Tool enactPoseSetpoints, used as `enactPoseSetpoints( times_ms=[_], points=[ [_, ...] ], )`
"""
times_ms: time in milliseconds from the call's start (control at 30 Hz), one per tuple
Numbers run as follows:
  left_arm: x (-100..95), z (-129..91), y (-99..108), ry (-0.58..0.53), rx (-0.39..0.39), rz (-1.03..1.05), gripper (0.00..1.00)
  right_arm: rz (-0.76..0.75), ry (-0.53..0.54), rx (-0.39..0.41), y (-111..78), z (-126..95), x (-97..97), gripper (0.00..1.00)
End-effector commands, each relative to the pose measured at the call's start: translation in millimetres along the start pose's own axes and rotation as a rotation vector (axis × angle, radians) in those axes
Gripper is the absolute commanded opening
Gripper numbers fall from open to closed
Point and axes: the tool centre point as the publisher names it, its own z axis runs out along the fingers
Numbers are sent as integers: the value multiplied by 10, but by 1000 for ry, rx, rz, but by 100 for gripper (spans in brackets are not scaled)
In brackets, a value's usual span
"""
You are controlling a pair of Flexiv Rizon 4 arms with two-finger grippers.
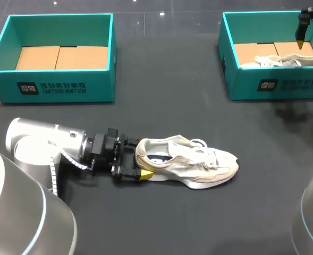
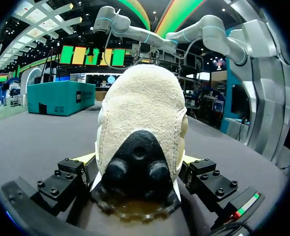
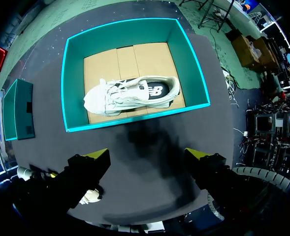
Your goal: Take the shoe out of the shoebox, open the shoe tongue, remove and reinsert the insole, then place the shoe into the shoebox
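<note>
A cream and white shoe (image 1: 191, 158) stands on its sole on the dark table, toe pointing right. My left gripper (image 1: 139, 158) is at its heel, open, with the heel (image 2: 141, 123) sitting between the two spread fingers (image 2: 208, 181); whether they touch it I cannot tell. A second shoe (image 3: 130, 92) lies inside the right teal shoebox (image 1: 241, 85). My right gripper (image 1: 301, 40) hangs high over that box, open and holding nothing, its yellow fingertips (image 3: 99, 156) wide apart above the table in front of the shoebox (image 3: 135, 123).
Another teal shoebox (image 1: 50, 87) stands at the back left, holding only its cardboard floor. My left arm's grey body (image 1: 34, 146) lies low over the table's front left. Bare dark table (image 1: 199, 212) lies between the shoe and the front edge.
</note>
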Motion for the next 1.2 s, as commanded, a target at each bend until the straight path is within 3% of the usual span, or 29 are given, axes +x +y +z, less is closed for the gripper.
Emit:
enactPoseSetpoints(
  times_ms=[33, 667, 733, 767, 833, 933, 1033, 1200],
  points=[
    [8, 36, 16, 9, -1, 3, 100, 0, 1, -1, -7, 0, -2, 100],
    [40, 75, -48, 16, 2, 20, 100, 0, 1, -1, -7, 0, -2, 100],
    [38, 87, -41, 16, 1, 18, 79, 0, 1, -1, -7, 0, -2, 100],
    [40, 95, -35, 18, 0, 17, 76, 0, 1, -1, -7, 0, -2, 100],
    [45, 107, -29, 21, -2, 16, 83, 0, 1, -1, -7, 0, -2, 100],
    [54, 115, -23, 26, -4, 15, 84, 0, 1, -1, -7, 0, -2, 100],
    [61, 122, -22, 27, -4, 14, 100, 0, 1, -1, -7, 0, -2, 100],
    [71, 140, -13, 29, -6, 13, 100, 0, 1, -1, -7, 0, -2, 100]
  ],
)
